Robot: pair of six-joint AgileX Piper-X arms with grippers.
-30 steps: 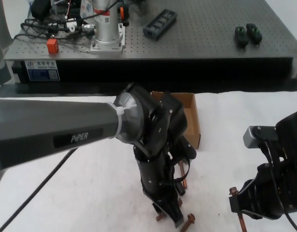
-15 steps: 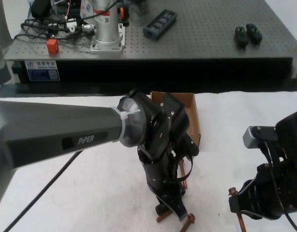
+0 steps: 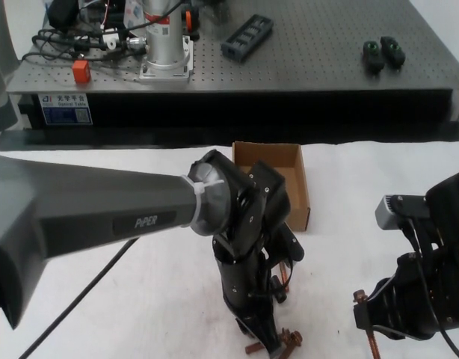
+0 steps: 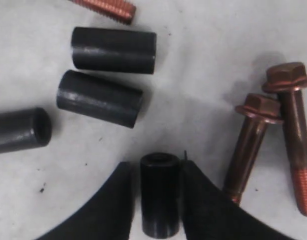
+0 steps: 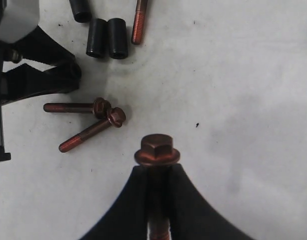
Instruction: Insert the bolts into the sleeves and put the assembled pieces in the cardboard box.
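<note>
My left gripper (image 4: 158,164) is low over the white cloth and shut on a black sleeve (image 4: 160,200) that points along its fingers. In the high view this gripper (image 3: 268,345) is at the near edge, beside two loose copper bolts (image 3: 283,341). Three more sleeves (image 4: 99,98) lie just past it, and two bolts (image 4: 253,142) lie to one side. My right gripper (image 5: 157,169) is shut on the shank of a copper bolt (image 5: 157,150), head outward, at the near right (image 3: 368,318). The cardboard box (image 3: 298,196) stands open behind the left arm.
A perforated metal bench (image 3: 319,60) with cables, a black rack and small black parts runs across the back. A black cable (image 3: 65,299) crosses the cloth at the left. The left arm's wrist (image 5: 38,70) is close to the loose bolts (image 5: 76,107) and sleeves (image 5: 107,37).
The left arm's wrist has swung nearer and lower, and its gripper has come down beside the loose bolts. More of the box now shows. The right arm has kept still with its bolt.
</note>
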